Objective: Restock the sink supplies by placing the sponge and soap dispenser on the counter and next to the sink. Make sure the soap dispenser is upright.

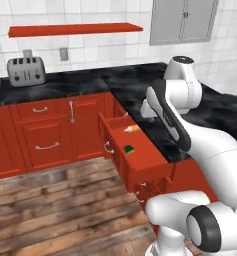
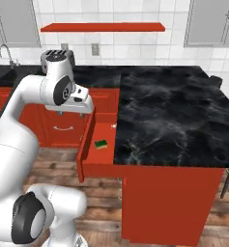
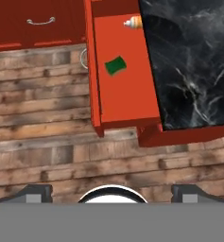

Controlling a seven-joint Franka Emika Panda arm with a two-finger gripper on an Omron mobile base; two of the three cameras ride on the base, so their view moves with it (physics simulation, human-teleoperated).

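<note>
— So, where's the sponge (image 3: 115,65)?
— Lying in the open drawer (image 3: 125,101), green side up; soap dispenser (image 3: 133,22) on its side at the far end.
— Gripper (image 3: 111,194)?
— Jaws wide, empty, high above. Nothing's on the counter (image 1: 65,82) yet; both moves remain.

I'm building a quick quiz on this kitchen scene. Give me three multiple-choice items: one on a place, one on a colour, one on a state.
1. Where does the sponge lie?
A. in the open drawer
B. on the floor
C. on the shelf

2. What colour is the sponge's upper face?
A. blue
B. green
C. white

3. How does the soap dispenser rest?
A. upright
B. on its side
C. held in the pincer

Key: 1 A, it sits on the drawer's red bottom; 2 B, green shows from above; 3 B, it lies flat at the drawer's back.
</note>
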